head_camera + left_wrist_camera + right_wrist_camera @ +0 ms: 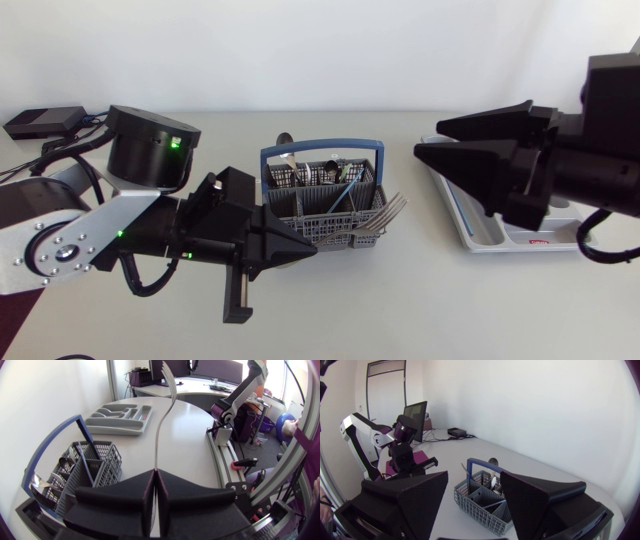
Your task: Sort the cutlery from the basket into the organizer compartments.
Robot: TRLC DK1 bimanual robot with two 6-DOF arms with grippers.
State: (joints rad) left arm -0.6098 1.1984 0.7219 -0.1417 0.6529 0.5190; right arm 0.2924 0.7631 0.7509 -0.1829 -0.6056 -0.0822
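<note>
Left hand (303, 248): pinching fork (388, 212) by its handle, just beside basket (325, 228). Right hand (430, 138): spread wide, above organizer (495, 238). Bench (400, 300): white.

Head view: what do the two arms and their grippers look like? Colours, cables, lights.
The left arm has a silver-grey link with a ring of screws, a black drum joint with green lights and loose black cables. The right arm shows black housing and a loose black cable. The left gripper and right gripper are matte black with broad wedge fingers.
</note>
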